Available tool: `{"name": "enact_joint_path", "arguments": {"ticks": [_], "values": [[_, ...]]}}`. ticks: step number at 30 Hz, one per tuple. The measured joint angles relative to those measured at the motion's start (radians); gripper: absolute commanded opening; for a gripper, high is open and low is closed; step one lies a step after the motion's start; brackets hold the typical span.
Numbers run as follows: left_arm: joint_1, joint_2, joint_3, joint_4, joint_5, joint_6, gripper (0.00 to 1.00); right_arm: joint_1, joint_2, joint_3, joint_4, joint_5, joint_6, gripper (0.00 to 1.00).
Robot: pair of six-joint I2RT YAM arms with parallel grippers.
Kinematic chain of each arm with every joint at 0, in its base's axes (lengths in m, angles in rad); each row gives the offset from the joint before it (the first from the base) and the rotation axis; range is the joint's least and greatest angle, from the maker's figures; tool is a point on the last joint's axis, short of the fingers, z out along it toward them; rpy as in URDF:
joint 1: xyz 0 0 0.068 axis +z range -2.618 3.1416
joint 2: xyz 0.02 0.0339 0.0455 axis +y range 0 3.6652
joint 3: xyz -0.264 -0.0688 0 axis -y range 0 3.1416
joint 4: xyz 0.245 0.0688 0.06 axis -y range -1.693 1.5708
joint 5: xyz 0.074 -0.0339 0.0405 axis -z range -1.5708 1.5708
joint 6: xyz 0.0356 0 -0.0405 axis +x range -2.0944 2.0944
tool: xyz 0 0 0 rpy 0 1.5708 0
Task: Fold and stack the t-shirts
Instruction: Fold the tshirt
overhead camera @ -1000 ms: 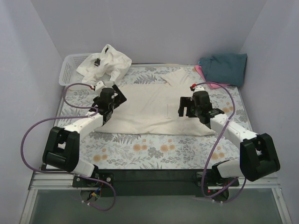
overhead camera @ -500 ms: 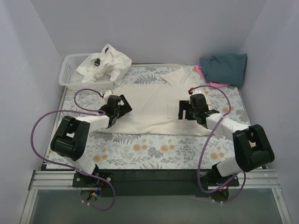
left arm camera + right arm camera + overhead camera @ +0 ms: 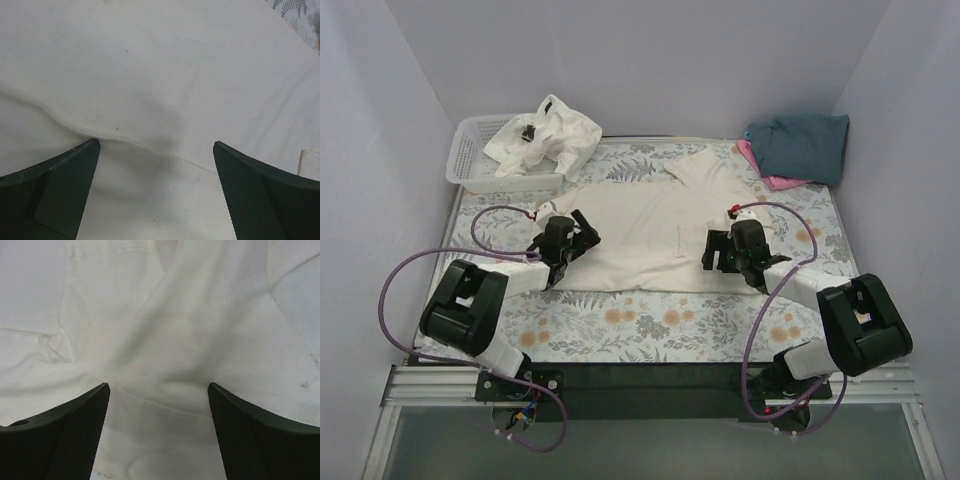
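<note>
Walls of pale lavender-grey closed the table in on three sides. A floral tablecloth, grey leaves and orange blossoms, covered its top. At the far left corner stood a white lattice basket, with crumpled white t-shirts heaped over its right rim.

A cream t-shirt lay spread flat across the middle of the cloth, one sleeve reaching toward the far right. The left gripper hung low over its left edge. In the left wrist view its fingers were spread wide above a soft crease and pinched nothing. The right gripper sat low over the shirt's right part, near the shoulder end. Its fingers were likewise parted, with a slight ridge of fabric between them and nothing clamped.

At the far right corner a folded dark teal t-shirt rested on a pink t-shirt, whose edge peeked out at the near left.
</note>
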Motion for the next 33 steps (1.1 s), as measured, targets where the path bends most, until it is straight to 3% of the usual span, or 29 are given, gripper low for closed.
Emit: {"name": "enact_joint_path", "arguments": {"ticks": [11, 16, 20, 27, 33], "values": [[-0.035, -0.124, -0.104, -0.028, -0.005, -0.037, 0.90, 0.002, -0.212, -0.124, -0.110, -0.042, 0.050, 0.73], [-0.073, -0.206, -0.088, -0.189, -0.049, -0.034, 0.91, 0.002, -0.267, -0.122, -0.204, -0.050, 0.050, 0.73], [-0.080, -0.262, 0.011, -0.303, -0.156, 0.014, 0.91, 0.002, -0.325, -0.109, -0.299, -0.047, 0.043, 0.74], [-0.069, -0.116, 0.237, -0.323, -0.360, 0.128, 0.84, 0.002, -0.366, -0.031, -0.337, -0.045, 0.012, 0.75], [-0.061, 0.043, 0.267, -0.292, -0.426, 0.269, 0.77, 0.002, -0.367, -0.024, -0.342, -0.040, -0.010, 0.75]]}}
